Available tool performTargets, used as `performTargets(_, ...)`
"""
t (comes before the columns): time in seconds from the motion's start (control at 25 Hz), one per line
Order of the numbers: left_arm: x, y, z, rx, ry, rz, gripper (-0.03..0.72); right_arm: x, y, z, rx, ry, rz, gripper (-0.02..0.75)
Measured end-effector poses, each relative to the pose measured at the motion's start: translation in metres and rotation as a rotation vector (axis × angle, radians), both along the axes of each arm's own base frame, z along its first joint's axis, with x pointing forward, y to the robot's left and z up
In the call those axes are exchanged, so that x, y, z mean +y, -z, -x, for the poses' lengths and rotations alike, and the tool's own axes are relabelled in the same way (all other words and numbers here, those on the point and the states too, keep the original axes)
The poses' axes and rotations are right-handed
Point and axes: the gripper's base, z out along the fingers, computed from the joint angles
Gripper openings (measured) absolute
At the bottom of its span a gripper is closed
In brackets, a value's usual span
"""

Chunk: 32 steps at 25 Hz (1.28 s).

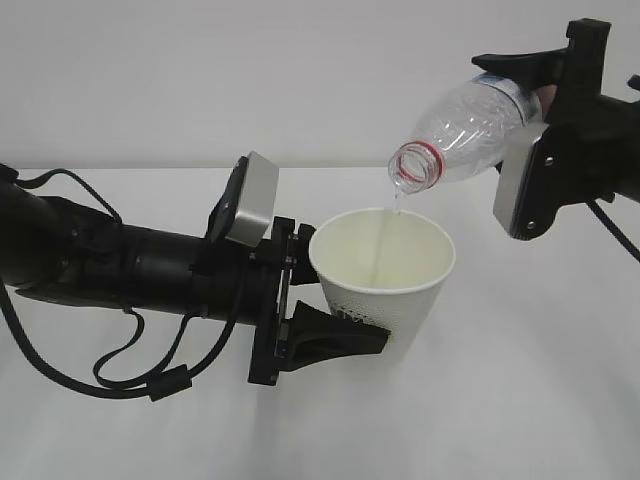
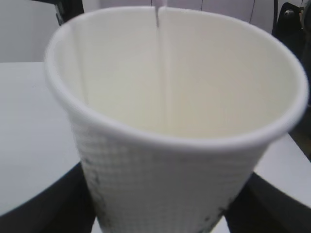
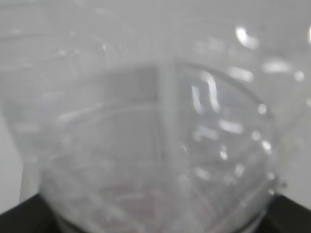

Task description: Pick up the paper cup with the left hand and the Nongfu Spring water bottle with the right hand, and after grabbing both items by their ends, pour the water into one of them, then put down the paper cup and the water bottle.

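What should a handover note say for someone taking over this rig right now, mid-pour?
Left end effector: closed on the paper cup, held upright above the table.
Right end effector: closed on the base end of the Nongfu Spring water bottle, tilted with its uncapped mouth down over the cup.
Done: both items picked up; pour under way, a thin stream of water falling into the cup.
Left: finish the pour, right the bottle, set cup and bottle down, release both.
Fill level in the cup cannot be judged.
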Motion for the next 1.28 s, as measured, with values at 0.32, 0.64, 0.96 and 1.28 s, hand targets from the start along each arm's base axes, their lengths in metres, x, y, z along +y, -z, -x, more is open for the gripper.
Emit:
performTargets(0.32,0.0,0.0,0.0,0.0,0.0,0.0,0.532,0.0,0.0,0.0,-0.001,0.0,0.002,0.503)
performTargets(0.64,0.0,0.0,0.0,0.0,0.0,0.0,0.532,0.0,0.0,0.0,-0.001,0.0,0.002,0.503)
performTargets(0.96,0.0,0.0,0.0,0.0,0.0,0.0,0.532,0.0,0.0,0.0,-0.001,0.0,0.002,0.503)
performTargets(1.28,0.0,0.0,0.0,0.0,0.0,0.0,0.532,0.0,0.0,0.0,-0.002,0.0,0.004,0.503)
